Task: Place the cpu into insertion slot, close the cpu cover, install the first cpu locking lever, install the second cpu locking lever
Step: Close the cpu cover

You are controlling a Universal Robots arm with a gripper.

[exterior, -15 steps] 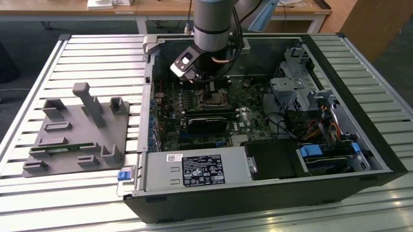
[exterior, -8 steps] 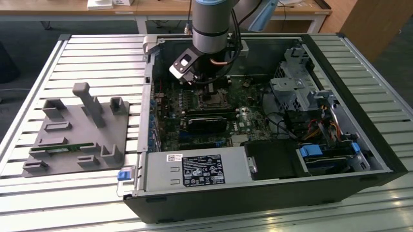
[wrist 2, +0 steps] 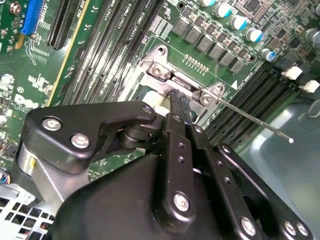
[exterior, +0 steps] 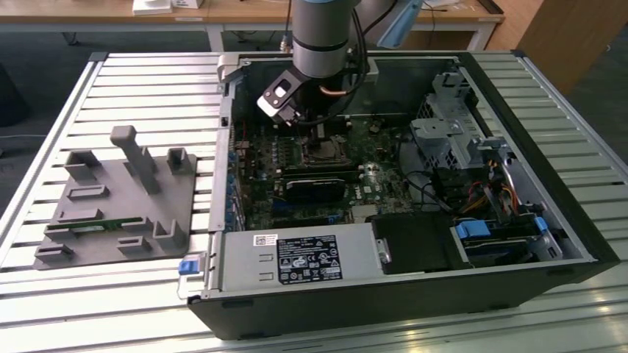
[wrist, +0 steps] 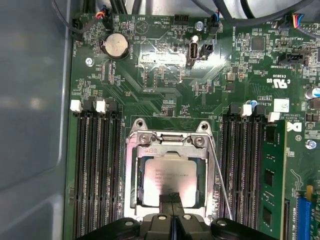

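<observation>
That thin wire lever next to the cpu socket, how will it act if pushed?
The locking lever is a long thin wire, so it probably flexes and springs back. Its bare metal looks smooth, so a push may slip off sideways.

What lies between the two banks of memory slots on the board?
In the first wrist view, the cpu sits there, framed by the cpu cover.

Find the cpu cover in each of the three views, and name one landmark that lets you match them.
Exterior view: the cpu cover sits directly below the gripper.
First wrist view: the cpu cover lies flat around the cpu, between two banks of memory slots.
Second wrist view: the cpu cover's screwed silvery end shows just beyond the shut jaws.
Shared landmark: the long black memory slots flanking it.
</observation>
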